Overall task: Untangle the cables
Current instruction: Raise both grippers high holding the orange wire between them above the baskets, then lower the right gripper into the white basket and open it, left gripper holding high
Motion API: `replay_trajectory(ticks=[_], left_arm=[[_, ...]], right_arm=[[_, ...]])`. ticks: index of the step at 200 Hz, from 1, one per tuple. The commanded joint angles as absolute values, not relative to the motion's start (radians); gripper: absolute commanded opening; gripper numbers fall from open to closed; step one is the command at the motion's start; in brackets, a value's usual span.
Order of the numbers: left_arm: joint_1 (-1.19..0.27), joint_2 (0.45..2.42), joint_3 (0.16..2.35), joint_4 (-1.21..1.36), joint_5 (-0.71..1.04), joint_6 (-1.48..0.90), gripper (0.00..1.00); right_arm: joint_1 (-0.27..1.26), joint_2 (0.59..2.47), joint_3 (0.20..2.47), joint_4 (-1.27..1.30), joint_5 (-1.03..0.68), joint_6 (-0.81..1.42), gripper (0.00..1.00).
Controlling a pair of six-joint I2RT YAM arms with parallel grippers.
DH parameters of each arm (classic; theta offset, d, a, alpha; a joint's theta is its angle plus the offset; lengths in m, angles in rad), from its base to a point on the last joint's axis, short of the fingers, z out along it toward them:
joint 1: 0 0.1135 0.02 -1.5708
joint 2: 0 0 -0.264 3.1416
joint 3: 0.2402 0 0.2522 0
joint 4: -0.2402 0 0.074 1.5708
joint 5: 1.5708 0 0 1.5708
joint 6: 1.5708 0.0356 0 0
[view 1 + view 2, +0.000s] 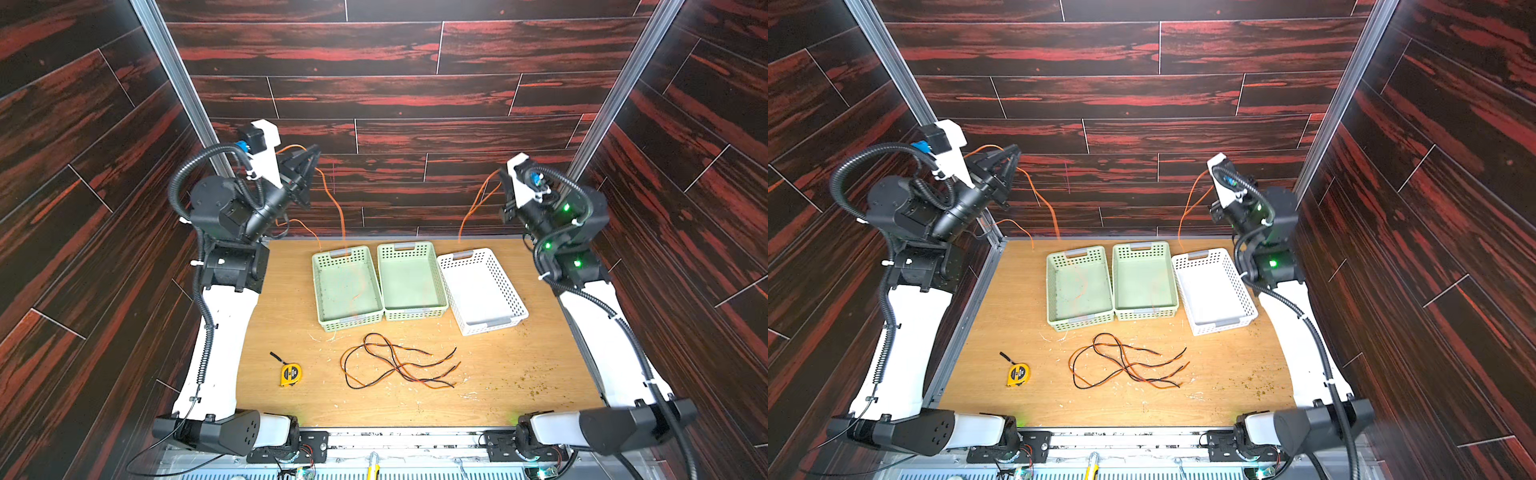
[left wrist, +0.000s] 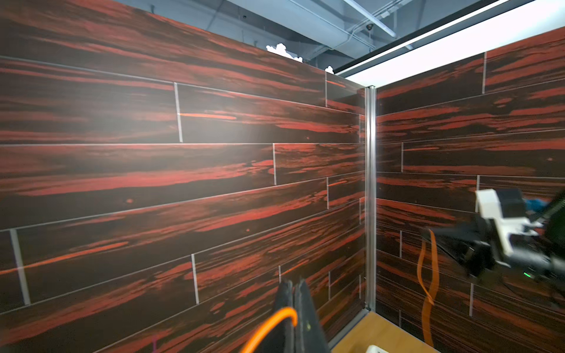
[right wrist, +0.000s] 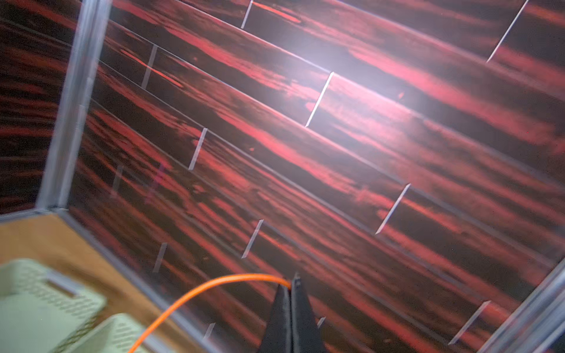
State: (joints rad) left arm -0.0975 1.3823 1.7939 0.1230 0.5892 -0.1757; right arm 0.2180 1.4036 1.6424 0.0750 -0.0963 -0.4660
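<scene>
A robot lab cell: wood-print panels (image 1: 374, 95) on aluminium posts (image 1: 179, 83) enclose a table (image 1: 519, 365) flanked by two arms (image 1: 224, 332).

No legible text anywhere; label on the yellow tape measure (image 1: 291, 374) too small.

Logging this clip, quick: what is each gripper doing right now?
Left gripper: closed on an orange cable.
Right gripper: closed on an orange cable.
</scene>
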Motion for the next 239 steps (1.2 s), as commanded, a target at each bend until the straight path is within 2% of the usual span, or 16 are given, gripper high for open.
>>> replay_trajectory(ticks=[1,92,158,180,239], left_arm=[[-0.126,1.364,1.813,0.11,0.595,-0.145,0.0],[-0.185,1.329,1.774,0.077,0.59,-0.084,0.0],[-0.221,1.335,1.776,0.077,0.588,-0.069,0.0],[-0.234,1.335,1.776,0.078,0.589,-0.06,0.0],[-0.288,1.342,1.8,0.056,0.586,-0.03,0.0]], right_arm=[[0.214,1.474,1.734,0.048,-0.045,-0.568,0.0],[0.131,1.692,2.215,-0.086,-0.05,-0.589,0.0],[0.064,1.703,2.236,-0.104,-0.073,-0.582,0.0],[0.039,1.674,2.121,-0.091,-0.069,-0.565,0.0],[0.014,1.501,1.467,0.151,-0.105,-0.473,0.0]])
